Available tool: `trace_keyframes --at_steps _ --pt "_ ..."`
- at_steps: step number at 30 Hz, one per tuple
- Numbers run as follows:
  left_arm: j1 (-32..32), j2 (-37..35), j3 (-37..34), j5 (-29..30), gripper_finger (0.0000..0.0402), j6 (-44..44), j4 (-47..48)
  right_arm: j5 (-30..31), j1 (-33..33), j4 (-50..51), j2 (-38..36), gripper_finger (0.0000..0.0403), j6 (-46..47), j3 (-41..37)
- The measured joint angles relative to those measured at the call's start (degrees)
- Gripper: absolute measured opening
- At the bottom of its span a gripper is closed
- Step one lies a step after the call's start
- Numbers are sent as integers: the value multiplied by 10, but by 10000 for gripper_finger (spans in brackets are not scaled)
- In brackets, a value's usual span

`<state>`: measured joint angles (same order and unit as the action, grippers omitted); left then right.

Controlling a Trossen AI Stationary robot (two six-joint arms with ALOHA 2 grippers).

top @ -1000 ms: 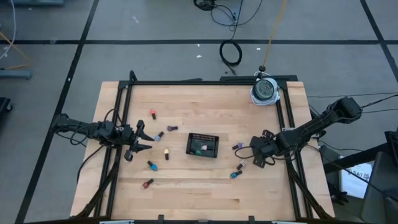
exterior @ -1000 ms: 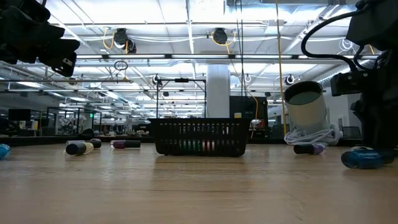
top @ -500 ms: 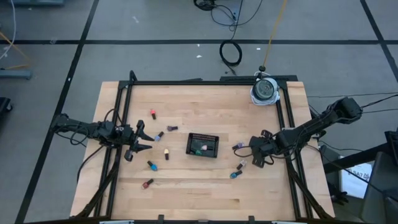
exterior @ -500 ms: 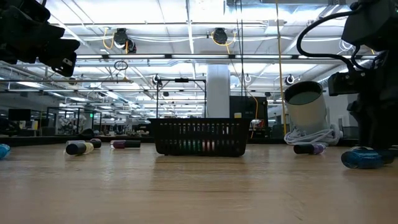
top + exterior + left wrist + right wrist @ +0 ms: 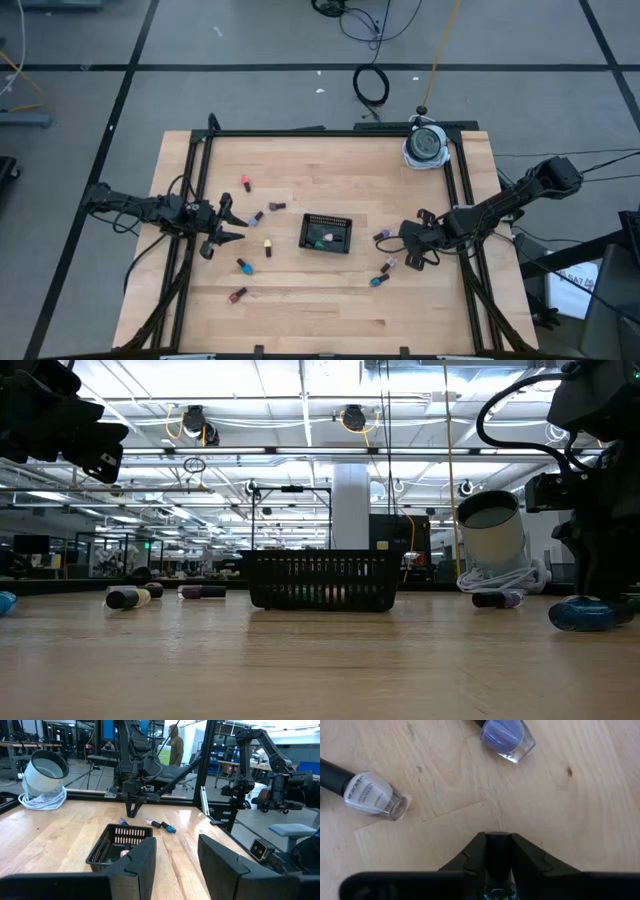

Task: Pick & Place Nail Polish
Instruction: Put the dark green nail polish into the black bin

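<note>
— Is any writing legible anywhere?

— Only on one thing. In the right wrist view, the pale bottle of nail polish (image 5: 372,796) lying on the table (image 5: 560,835) carries small dark print along its side. The first line looks like "MORGAN", followed by more letters I cannot make out.

— And the lines under it?

— Too fine to read. They run parallel to the brand line, nothing more can be said.

— The purple bottle (image 5: 506,736) near it?

— No print shows on the face turned to the camera.

— The high view?

— A white sheet (image 5: 578,290) on the floor bears dark marks, too small to read.
</note>
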<state>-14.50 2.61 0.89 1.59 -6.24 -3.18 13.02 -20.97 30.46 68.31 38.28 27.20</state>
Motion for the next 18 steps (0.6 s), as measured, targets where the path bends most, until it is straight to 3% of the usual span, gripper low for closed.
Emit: trace_keyframes --at_steps 11,18 --pt "0 0 0 0 145 0 0 5 0 -24 -7 49 -22 11" --pt "0 0 0 0 145 0 0 113 6 -44 -75 49 -89 46"
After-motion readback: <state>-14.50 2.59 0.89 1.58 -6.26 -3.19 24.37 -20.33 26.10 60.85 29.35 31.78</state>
